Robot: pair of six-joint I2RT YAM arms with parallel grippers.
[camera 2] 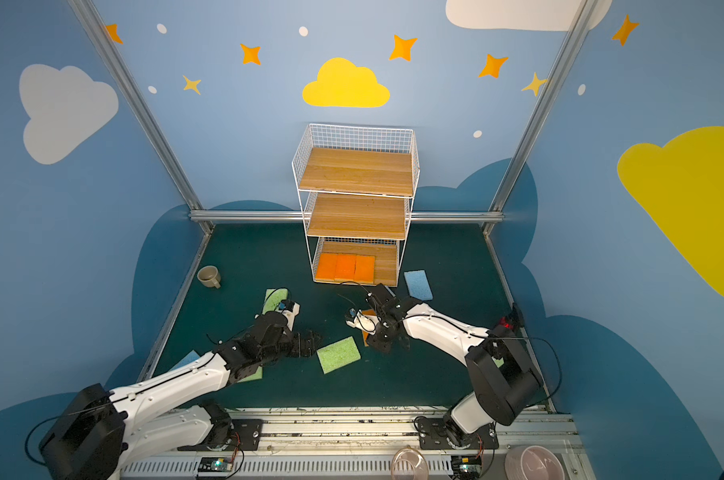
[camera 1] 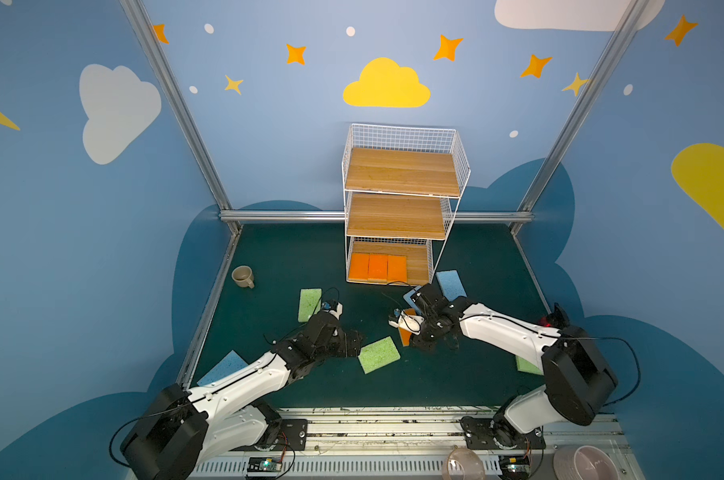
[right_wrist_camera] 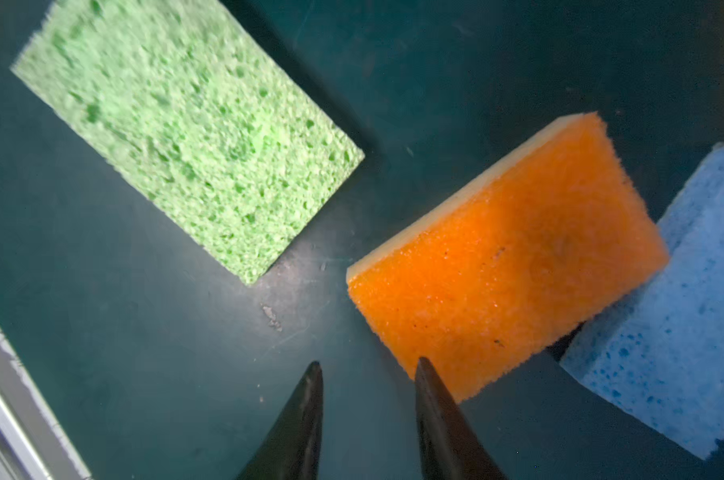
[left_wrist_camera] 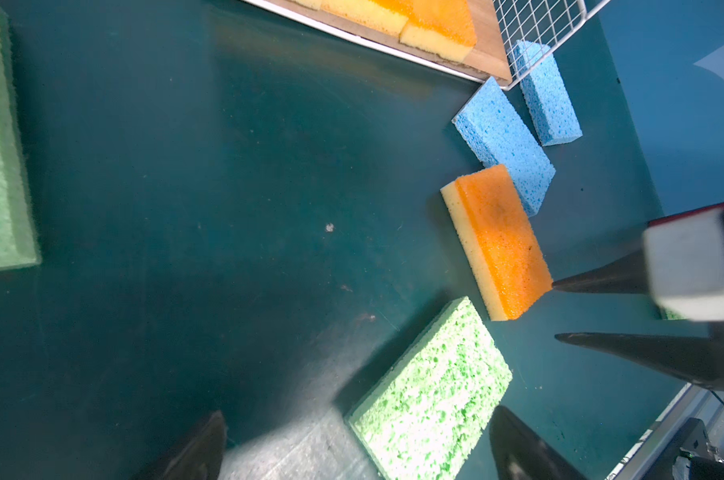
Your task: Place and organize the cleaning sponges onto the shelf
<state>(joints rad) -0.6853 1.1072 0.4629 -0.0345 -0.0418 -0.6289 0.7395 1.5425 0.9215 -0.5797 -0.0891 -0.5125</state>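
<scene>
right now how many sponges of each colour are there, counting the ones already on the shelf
orange sponges: 4 (3 on the shelf bottom tier, 1 on the table)
light green sponges: 4
light blue sponges: 3
total: 11

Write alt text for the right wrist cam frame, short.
The right gripper hangs open above a dark green table, one fingertip at the edge of an orange sponge with a yellow side. The orange sponge's other end overlaps a blue sponge, and a green sponge lies flat, apart from both.
</scene>
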